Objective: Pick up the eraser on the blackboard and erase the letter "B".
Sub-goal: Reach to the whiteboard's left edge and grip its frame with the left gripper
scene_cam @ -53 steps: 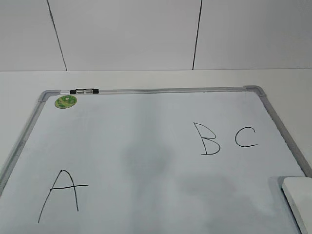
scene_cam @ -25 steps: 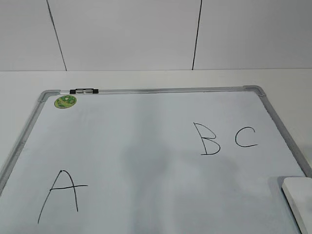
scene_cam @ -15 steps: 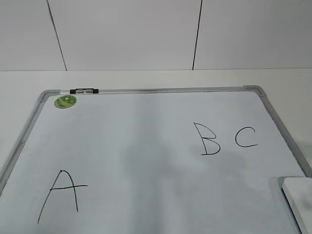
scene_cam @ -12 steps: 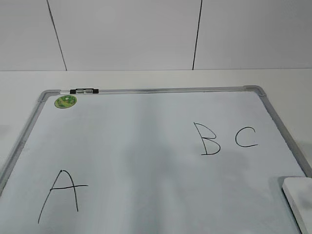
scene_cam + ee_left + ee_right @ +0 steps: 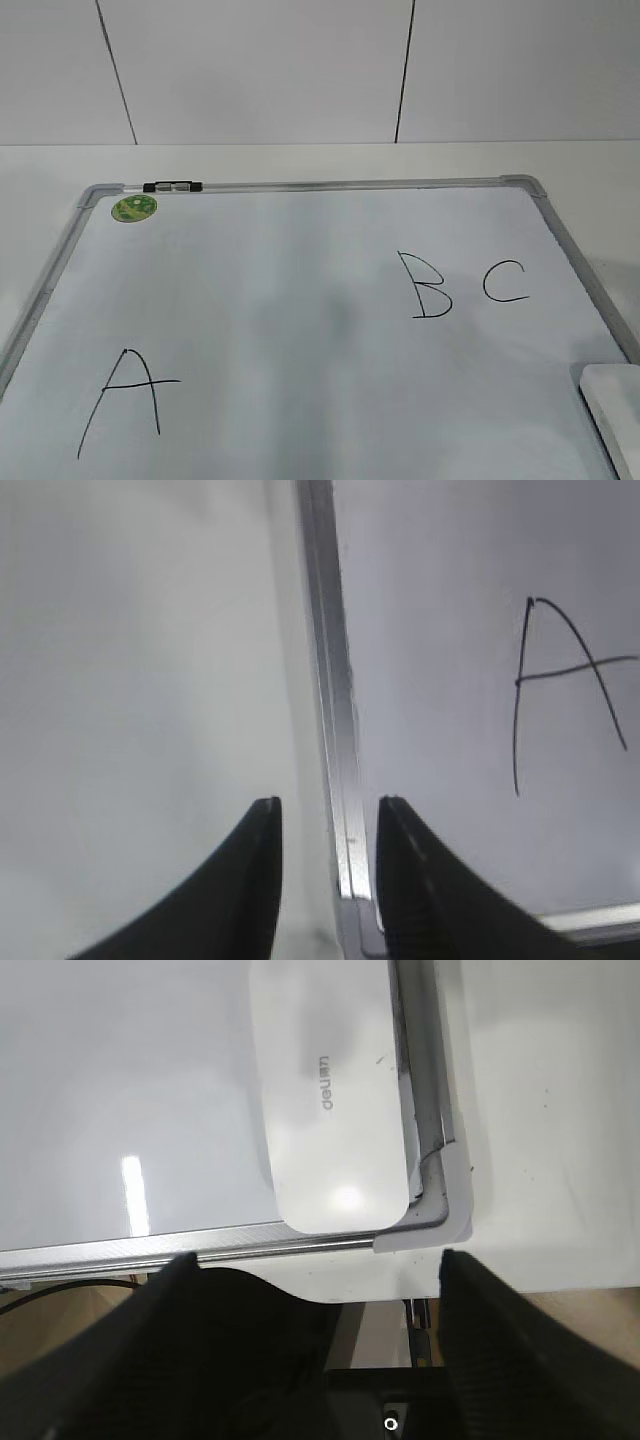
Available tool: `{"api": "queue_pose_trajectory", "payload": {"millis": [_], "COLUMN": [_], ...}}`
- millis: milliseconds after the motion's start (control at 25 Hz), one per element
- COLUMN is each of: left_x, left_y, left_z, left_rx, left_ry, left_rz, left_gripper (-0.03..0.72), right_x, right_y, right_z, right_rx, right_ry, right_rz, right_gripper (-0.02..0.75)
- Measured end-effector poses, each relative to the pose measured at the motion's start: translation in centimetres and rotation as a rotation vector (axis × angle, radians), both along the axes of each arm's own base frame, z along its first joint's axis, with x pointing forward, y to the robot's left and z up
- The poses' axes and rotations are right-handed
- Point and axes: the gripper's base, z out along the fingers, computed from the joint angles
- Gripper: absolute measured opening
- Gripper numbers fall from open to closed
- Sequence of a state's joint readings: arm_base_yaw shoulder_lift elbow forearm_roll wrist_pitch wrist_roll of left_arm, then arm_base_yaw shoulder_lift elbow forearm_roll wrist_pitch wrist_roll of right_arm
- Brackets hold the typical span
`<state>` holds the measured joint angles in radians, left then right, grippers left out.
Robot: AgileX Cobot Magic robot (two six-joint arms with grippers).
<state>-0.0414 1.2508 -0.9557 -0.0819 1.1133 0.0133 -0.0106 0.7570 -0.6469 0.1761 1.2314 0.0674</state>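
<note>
1 eraser [image 5: 330, 1090] beyond open right pincer [image 5: 320, 1260]

We see a plain white bench [image 5: 300, 160] running back to a pale panelled wall [image 5: 260, 70], whose panels are split by two thin dark vertical seams [image 5: 115, 70]. A small black-and-clear clip [image 5: 172, 187] sits at the far left, and just beside it, nearer to us, lies a round green sticker [image 5: 134, 208]. A large thin black hand-drawn capital A [image 5: 125, 400] stands low on the left, and an open curved black capital C [image 5: 503, 281] on the right, well apart from it. In the right wrist view we make out a thin dark cable [image 5: 70, 1290] below the bench edge.
</note>
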Motion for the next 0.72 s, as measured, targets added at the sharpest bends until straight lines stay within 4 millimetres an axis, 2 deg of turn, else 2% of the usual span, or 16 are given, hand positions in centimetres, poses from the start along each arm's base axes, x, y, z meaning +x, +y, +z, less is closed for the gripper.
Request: {"api": "queue_pose_trajectory", "payload": {"millis": [200, 400, 560, 720], "left_x": [6.3, 10.6, 12.8, 14.1], "left_y": [-0.3, -0.4, -0.5, -0.6], "left_z": [-3.1, -6.0, -7.6, -9.5], "left_rx": [0.005, 0.008, 0.01, 0.012], "left_ry": [0.104, 0.159, 0.167, 0.185], "left_rz": [0.002, -0.006, -0.011, -0.011], "left_gripper": [0.241, 0.241, 0.241, 0.241], "right_x": [1.2, 2.2, 2.6, 2.9], "right_y": [0.0, 0.0, 0.0, 0.0], "right_z": [0.4, 0.4, 0.3, 0.0], "right_rx": [0.002, 0.002, 0.002, 0.003], "right_ry": [0.026, 0.049, 0.066, 0.084], "right_rz": [0.0, 0.0, -0.001, -0.001], "right_gripper": [0.582, 0.582, 0.582, 0.582]}}
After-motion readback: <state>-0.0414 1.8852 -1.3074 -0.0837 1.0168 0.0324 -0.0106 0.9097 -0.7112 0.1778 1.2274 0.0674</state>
